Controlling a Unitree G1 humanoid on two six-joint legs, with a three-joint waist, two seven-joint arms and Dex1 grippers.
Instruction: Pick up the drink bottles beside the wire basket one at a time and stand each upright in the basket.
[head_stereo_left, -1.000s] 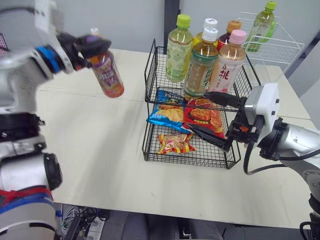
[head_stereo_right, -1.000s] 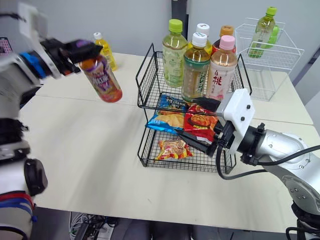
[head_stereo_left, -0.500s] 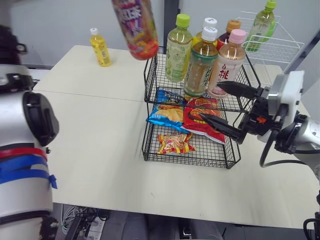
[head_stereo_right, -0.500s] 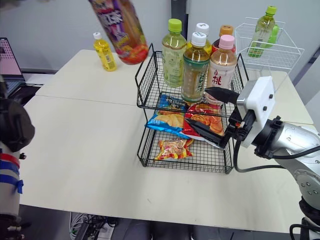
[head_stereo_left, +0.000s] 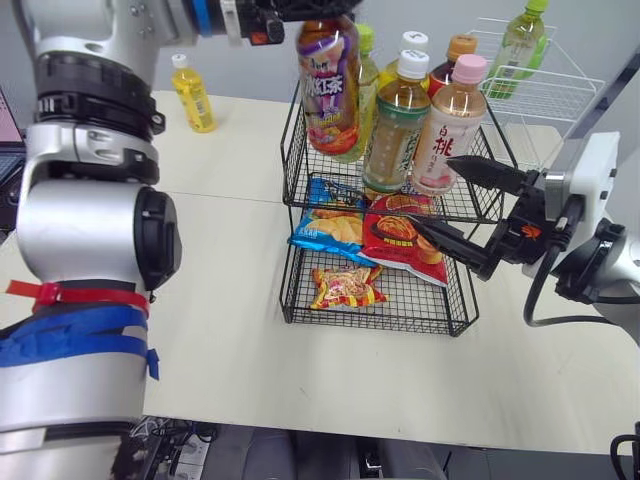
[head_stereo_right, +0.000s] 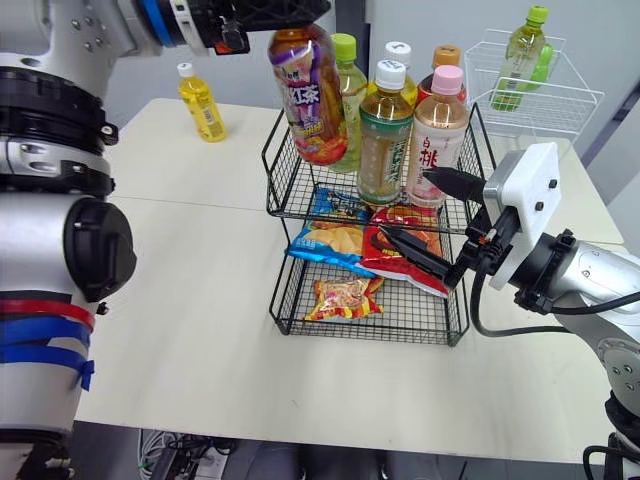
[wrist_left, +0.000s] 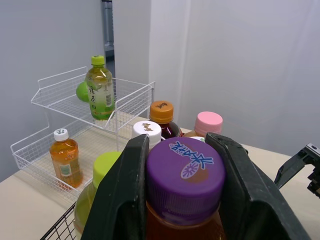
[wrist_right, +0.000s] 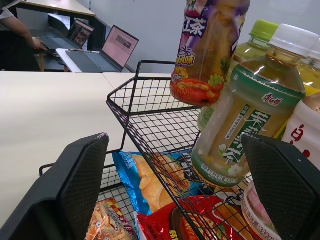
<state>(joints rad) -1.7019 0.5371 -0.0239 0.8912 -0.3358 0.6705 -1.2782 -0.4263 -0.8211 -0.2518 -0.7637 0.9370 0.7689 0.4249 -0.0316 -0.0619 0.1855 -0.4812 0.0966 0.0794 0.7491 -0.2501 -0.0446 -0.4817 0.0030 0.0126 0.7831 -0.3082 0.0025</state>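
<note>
Bottle with purple cap (head_stereo_left: 328, 95) upright, its base over the left end of the wire basket (head_stereo_left: 292, 150) top tier, clear of the mesh. Left gripper (wrist_left: 179, 150) clamped on its cap. Right gripper (head_stereo_left: 432, 193) spread wide by the basket's right side, holding nothing. Yellow bottle (head_stereo_left: 192, 95) well apart.

Silver-grey shells over black joints clad the left arm (head_stereo_left: 80, 225), with a blue ring (head_stereo_left: 203, 15) just behind the left tool (wrist_left: 180, 145) and blue tape (head_stereo_left: 70, 345) and a red strap (head_stereo_left: 80, 295) farther back. The right tool (head_stereo_left: 432, 195) has black fingers with mesh-textured pads (wrist_right: 82, 185). Behind it sits a white boxy housing (head_stereo_left: 585, 175) with a small red part (head_stereo_left: 526, 230). A black cable (head_stereo_left: 535, 300) loops back to a polished silver forearm (head_stereo_right: 585, 285).
</note>
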